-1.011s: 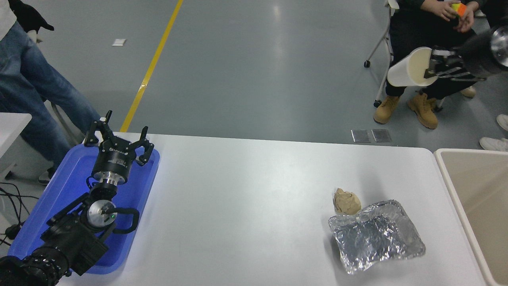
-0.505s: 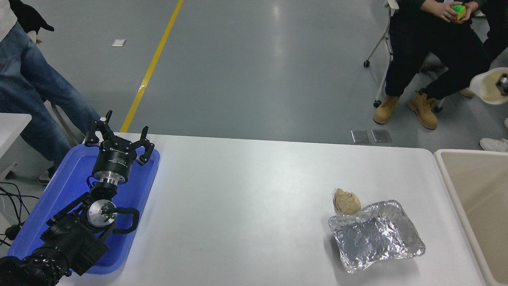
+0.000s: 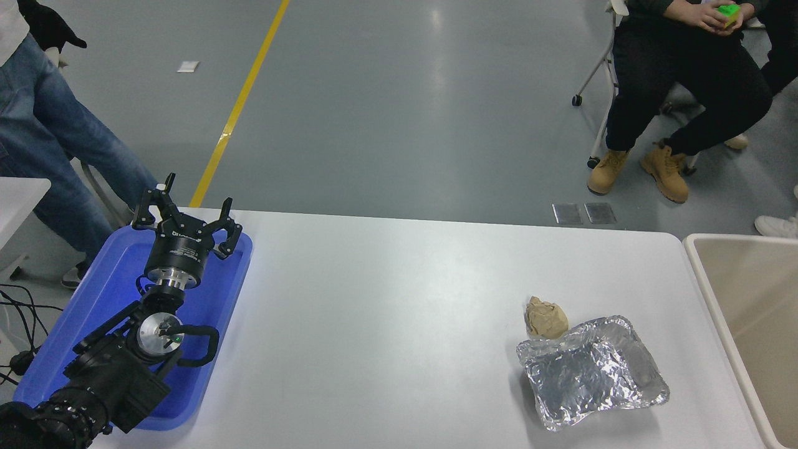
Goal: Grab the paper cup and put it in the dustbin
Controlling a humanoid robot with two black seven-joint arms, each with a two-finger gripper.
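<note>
The paper cup is out of view. The beige dustbin point(image 3: 698, 262) with its paler rim stands at the table's right edge, only its left part showing. My right arm and gripper are out of view. My left gripper point(image 3: 186, 215) is parked open and empty over the blue tray at the lower left.
A crumpled tan paper ball point(image 3: 546, 317) lies right of centre, touching a crinkled silver foil container point(image 3: 589, 371) in front of it. A flat blue tray point(image 3: 112, 293) lies at the left edge. A seated person point(image 3: 679, 75) is at the far right, a standing person point(image 3: 43, 131) at the far left.
My right gripper, holding the paper cup high at the upper right, moved right and out of the picture with the cup. The left arm has not moved.
</note>
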